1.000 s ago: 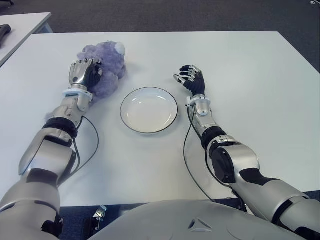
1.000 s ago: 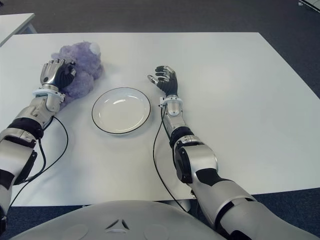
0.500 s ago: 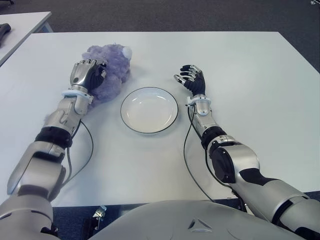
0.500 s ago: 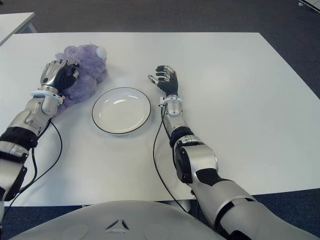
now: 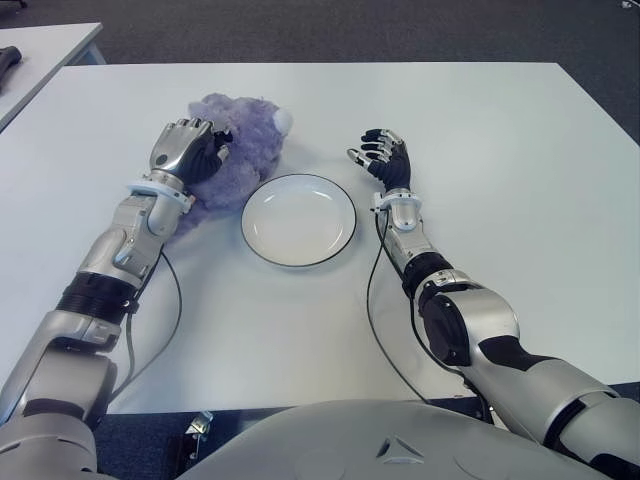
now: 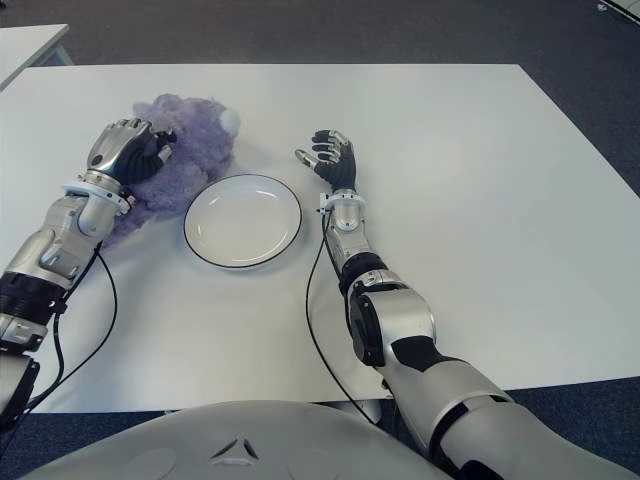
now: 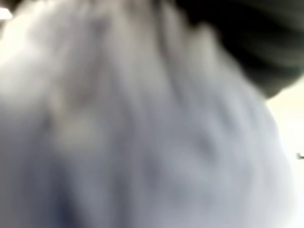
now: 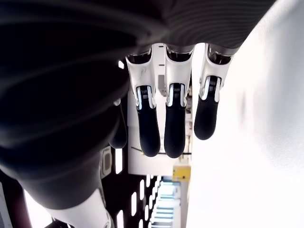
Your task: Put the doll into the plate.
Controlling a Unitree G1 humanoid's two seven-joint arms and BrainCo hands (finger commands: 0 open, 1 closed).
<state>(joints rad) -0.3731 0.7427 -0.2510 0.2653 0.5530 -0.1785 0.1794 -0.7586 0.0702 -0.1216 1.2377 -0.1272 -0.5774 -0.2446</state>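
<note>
gripping the purple plush doll point(image 5: 243, 140) from its left side, the left hand point(image 5: 185, 150) has its fingers curled into the fur, and the left wrist view is filled with blurred pale purple pile pressed close against the camera. the doll lies in the left half of the white table point(image 5: 500, 130), toward the far edge, with its small white patch point(image 5: 283, 121) turned to the right. its near right side is just beside the far left rim of the plate, though whether fur and rim touch cannot be told. none of the doll is over the plate's well.

the white plate with a thin dark rim point(image 5: 298, 220) sits near the middle of the table, between the two arms, bare inside.

the right hand point(image 5: 384, 158) shows just beside the plate's far right rim, palm turned toward the plate, holding nothing. in its own wrist view the fingers point(image 8: 149, 128) hang loosely extended, side by side. thin black cables point(image 5: 372, 310) trail from both forearms across the table toward its near edge.
</note>
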